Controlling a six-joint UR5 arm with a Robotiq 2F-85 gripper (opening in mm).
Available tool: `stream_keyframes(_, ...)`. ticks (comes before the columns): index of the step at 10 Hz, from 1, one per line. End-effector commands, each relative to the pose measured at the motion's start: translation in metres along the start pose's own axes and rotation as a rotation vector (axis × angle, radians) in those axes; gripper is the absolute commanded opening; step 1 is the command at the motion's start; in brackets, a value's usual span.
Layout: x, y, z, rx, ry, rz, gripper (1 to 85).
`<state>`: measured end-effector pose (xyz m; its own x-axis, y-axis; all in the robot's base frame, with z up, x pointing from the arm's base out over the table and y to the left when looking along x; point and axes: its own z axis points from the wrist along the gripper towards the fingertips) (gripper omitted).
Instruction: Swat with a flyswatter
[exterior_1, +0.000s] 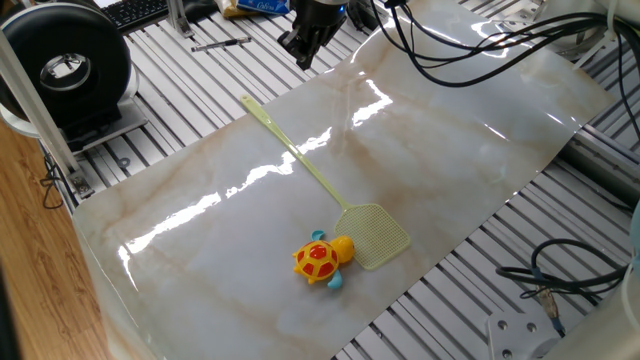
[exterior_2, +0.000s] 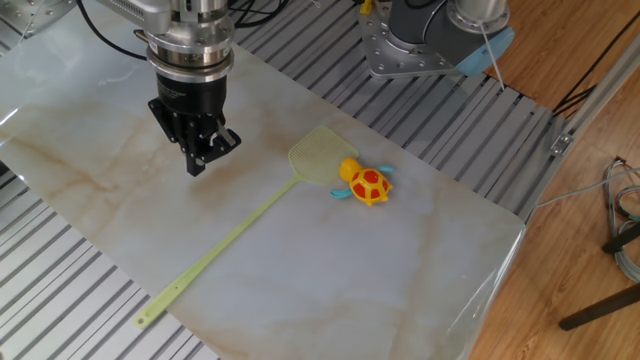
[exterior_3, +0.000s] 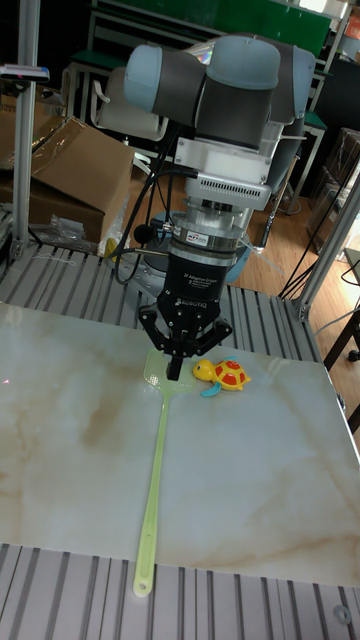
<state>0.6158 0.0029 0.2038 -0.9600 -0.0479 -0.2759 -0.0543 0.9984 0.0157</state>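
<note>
The pale yellow-green flyswatter (exterior_1: 305, 166) lies flat on the marble sheet (exterior_1: 450, 150), its mesh head next to an orange-and-yellow turtle toy (exterior_1: 322, 260). My gripper (exterior_1: 303, 52) hangs above the table, beyond the handle's far end in this view, shut and holding nothing. In the other fixed view the gripper (exterior_2: 198, 162) hovers left of the flyswatter (exterior_2: 240, 230) and well apart from the turtle toy (exterior_2: 367, 184). The tall fixed view puts the gripper (exterior_3: 175, 372) in front of the mesh head, hiding part of it; the flyswatter's handle (exterior_3: 158, 470) runs toward the camera, the turtle toy (exterior_3: 228, 375) to its right.
A black round device (exterior_1: 75, 65) and a keyboard (exterior_1: 135, 10) sit beyond the sheet's left corner. Black cables (exterior_1: 450, 50) trail over the far side. The arm's base (exterior_2: 430, 35) stands on the slatted table. A cardboard box (exterior_3: 70, 170) lies behind.
</note>
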Motion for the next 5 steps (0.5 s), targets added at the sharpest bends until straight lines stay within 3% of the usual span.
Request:
stream_keyframes(1, -0.0011, 0.0015, -0.0012, -0.009, -0.004, 0.004, 1.3)
stream_keyframes(5, -0.0041, -0.0030, 0.0006, 0.008, -0.016, -0.013, 1.3)
